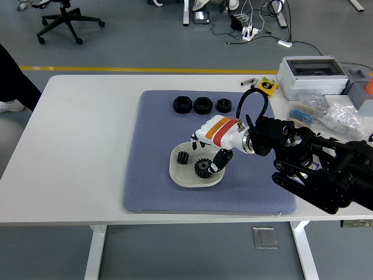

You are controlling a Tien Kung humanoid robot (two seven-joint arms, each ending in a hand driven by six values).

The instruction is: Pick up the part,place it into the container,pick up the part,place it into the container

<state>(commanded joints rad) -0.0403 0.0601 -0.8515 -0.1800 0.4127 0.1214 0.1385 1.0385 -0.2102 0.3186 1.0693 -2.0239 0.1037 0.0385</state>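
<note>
My right hand [208, 156], white with a red and orange band, reaches over the pale square plate [182, 178] on the blue mat. Its fingers have opened and let go of a black gear [203, 167], which sits low over the plate's middle. A smaller black gear [183, 157] lies in the plate's left part. At the mat's far edge stand three black nut-like parts [201, 105] in a row. The left arm is out of view.
The blue mat [152, 166] covers the table's middle. At the right back are a grey box [310, 74], a yellow tape measure [267, 86], plastic bags [344, 116] and cables. A person's leg [14, 87] shows at the far left edge.
</note>
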